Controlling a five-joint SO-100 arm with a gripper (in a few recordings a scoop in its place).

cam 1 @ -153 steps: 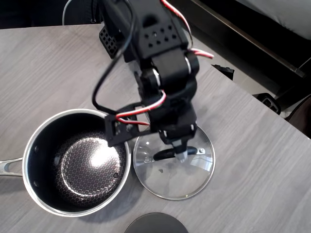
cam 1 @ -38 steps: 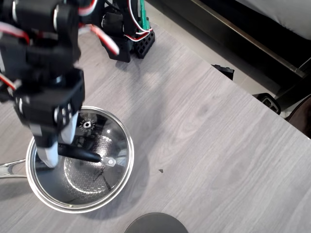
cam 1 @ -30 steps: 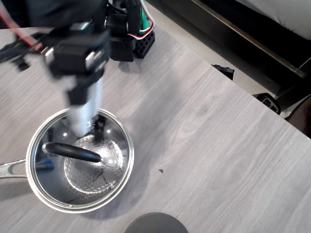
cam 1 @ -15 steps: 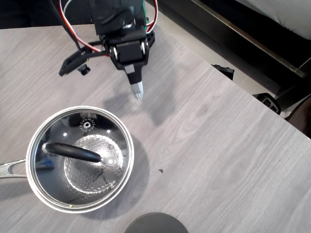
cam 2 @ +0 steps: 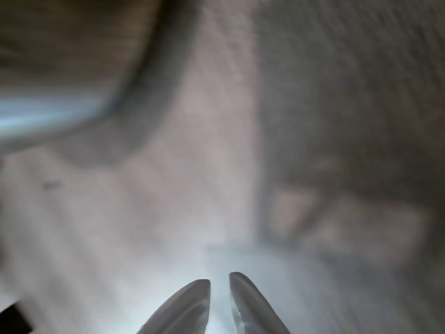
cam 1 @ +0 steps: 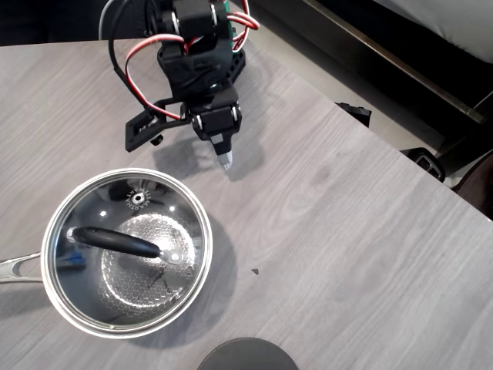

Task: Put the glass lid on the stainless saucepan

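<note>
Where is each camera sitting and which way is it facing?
Overhead view: fixed above the table, looking down at the lid seated on the saucepan; the arm and tool show at top.
Wrist view: rides on the arm, facing the blurred tabletop; the tool tips show at the bottom.
Both show the tool and table.

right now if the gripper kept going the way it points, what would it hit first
Most likely the bare table: the gripper points down at wood grain, beyond the glass lid on the stainless saucepan. Height is unclear.
</note>
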